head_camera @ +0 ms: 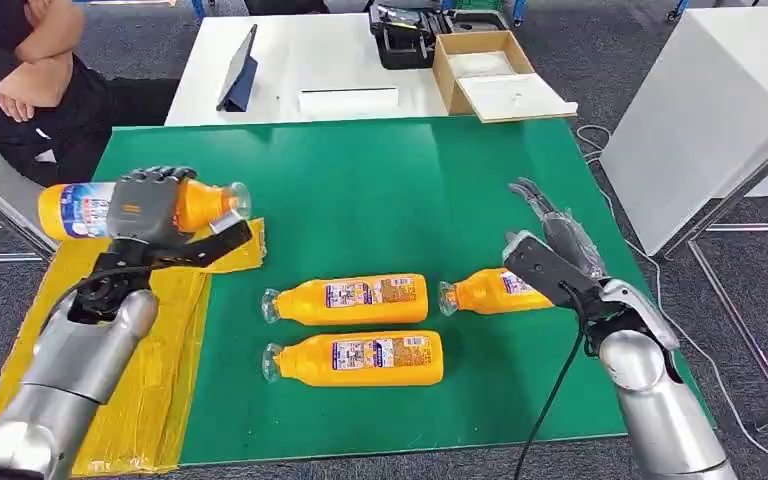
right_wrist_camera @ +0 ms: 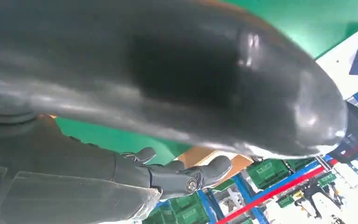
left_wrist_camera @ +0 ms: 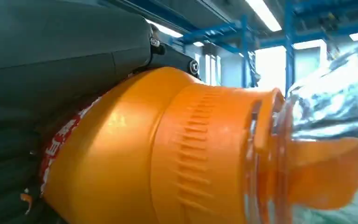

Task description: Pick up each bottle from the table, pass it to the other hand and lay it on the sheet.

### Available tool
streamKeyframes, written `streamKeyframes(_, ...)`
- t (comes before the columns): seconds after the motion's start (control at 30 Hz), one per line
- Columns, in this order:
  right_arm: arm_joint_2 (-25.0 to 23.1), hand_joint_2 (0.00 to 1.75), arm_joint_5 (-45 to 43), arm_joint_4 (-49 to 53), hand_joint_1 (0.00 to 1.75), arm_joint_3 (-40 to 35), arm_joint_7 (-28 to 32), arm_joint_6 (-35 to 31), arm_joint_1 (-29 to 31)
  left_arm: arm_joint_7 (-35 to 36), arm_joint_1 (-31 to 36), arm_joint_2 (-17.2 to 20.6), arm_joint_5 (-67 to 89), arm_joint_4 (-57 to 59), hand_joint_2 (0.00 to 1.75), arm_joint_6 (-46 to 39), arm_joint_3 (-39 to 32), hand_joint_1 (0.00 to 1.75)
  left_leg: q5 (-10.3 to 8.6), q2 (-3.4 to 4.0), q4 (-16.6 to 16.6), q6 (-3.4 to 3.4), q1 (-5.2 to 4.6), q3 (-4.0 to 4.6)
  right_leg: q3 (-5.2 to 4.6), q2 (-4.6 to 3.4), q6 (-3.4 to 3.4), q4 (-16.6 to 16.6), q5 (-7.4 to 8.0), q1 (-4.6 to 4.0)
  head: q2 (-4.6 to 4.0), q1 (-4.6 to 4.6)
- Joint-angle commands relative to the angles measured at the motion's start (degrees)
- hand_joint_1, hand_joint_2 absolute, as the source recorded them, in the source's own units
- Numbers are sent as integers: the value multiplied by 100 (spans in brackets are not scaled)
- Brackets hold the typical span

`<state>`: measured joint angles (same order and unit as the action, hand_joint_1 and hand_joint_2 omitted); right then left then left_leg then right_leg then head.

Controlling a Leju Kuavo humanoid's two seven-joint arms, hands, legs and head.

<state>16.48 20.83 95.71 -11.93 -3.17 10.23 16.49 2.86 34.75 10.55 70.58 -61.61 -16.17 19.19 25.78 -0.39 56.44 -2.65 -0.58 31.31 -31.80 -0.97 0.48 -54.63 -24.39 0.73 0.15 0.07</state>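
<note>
left robot hand (head_camera: 147, 208) grips orange bottle (head_camera: 203, 205) above yellow sheet (head_camera: 150, 385); right robot hand (head_camera: 550, 245) empty, fingers apart, w/ 3 bottles (head_camera: 352, 330) right of sheet.

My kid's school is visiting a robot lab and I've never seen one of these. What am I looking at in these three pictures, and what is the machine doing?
It is a two-armed humanoid robot. The wide picture is its own view from its head, looking down at a green table. The other two come from cameras at its wrists, so they look turned and very close.

The left hand grips an orange bottle above a yellow sheet; the left wrist picture shows that bottle's neck close up. The right hand holds nothing, fingers apart, near another orange bottle. Two more bottles lie on their sides mid-table. A person sits at the far left.
</note>
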Motion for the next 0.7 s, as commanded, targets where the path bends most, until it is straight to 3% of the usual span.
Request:
streamKeyframes(0.03,16,0,129,193,0,215,-62,42,-360,43,406,-972,379,2251,175,-50,889,175,-3,-28,-7,12,-1,-13,22,34,-3,8,-6,1,0,0)
streamKeyframes(0.67,-1,0,125,11,0,-225,60,259,-171,45,295,-1094,363,3177,175,-52,734,175,3,11,-2,13,4,-7,7,-2,-4,-3,0,-1,0,-4)
streamKeyframes(0.7,97,0,149,6,0,-280,53,298,-198,282,281,-1151,85,3247,0,144,420,0,7,15,0,20,6,-13,12,-3,-6,-2,-1,-3,0,-2)
